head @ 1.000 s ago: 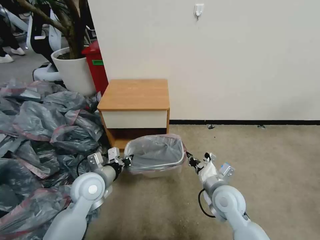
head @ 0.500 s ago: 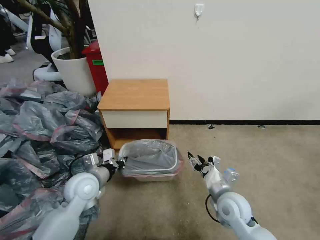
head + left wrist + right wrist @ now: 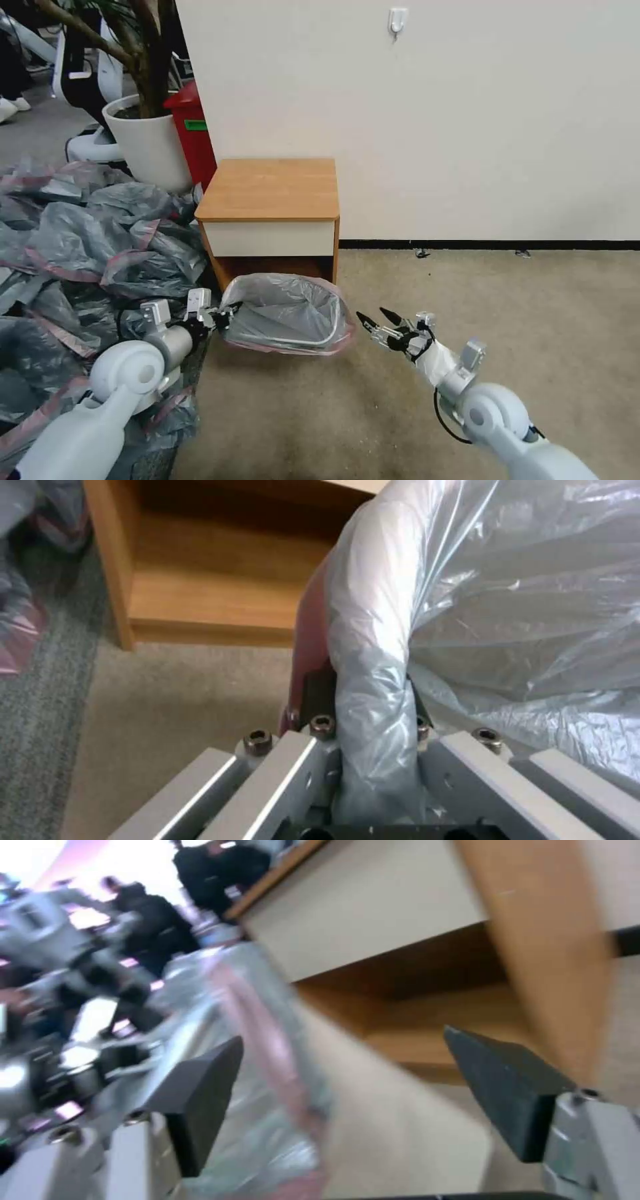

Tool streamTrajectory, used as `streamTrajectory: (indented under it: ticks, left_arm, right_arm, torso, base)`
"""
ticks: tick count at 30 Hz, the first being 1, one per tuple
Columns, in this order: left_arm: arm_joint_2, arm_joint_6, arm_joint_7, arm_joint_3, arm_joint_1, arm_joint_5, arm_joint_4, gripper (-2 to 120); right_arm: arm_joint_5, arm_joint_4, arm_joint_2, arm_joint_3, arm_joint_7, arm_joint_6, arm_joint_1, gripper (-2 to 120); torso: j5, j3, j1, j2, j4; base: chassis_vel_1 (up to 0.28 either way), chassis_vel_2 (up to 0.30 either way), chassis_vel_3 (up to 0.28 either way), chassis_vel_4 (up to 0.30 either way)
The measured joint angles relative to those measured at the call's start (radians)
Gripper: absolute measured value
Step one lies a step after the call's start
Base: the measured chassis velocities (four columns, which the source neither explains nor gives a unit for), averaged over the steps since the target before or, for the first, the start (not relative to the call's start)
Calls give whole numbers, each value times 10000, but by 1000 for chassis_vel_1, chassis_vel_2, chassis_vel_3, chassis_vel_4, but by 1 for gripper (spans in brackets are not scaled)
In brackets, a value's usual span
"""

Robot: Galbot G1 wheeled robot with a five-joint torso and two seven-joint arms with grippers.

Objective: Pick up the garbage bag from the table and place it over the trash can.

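Place: indoor robot test room, office-like rather than a home.
Floor: worn beige carpet, grey carpet farther left.
Wall: plain cream partition wall with black skirting strip and one small white plastic hook.
Staging: lone small wooden nightstand with orange-brown top and cream drawer front against the wall; large heap of crinkly grey plastic bags with pink-red bands dumped on the floor beside it.
Surroundings: big white plant pot holding an indoor tree, tall red bin, legs of people and chair bases behind.
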Motion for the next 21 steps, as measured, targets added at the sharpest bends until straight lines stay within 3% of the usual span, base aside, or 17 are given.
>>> streamTrajectory:
  ticks: [1, 5, 8, 12, 21]
  left_arm:
    - [0, 0, 0, 0, 0, 0, 0, 3]
    - [57, -34, -17, 22, -42, 1, -92, 3]
    - [63, -41, -53, 58, -53, -3, -183, 3]
    - [93, -40, -88, 82, -11, -8, -351, 3]
    - [141, -40, -136, 80, 135, -20, -547, 3]
  right_arm:
    - [0, 0, 0, 0, 0, 0, 0, 79]
    - [20, -516, -278, -20, -2229, -212, 220, 70]
    - [-156, -697, -370, -20, -2847, -459, 348, 65]
    - [-285, -1042, -384, -154, -2919, -570, 643, 57]
    - [-321, -1412, -367, -410, -2836, -580, 969, 54]
  torso:
    - [0, 0, 0, 0, 0]
    - [1, 0, 0, 0, -2]
    - [0, 0, 0, 0, -3]
    - [2, 0, 0, 0, -3]
    - [0, 0, 0, 0, -3]
  base:
    - [0, 0, 0, 0]
    - [0, 0, 0, 0]
    - [0, 0, 0, 0]
    - [0, 0, 0, 0]
    - [0, 0, 0, 0]
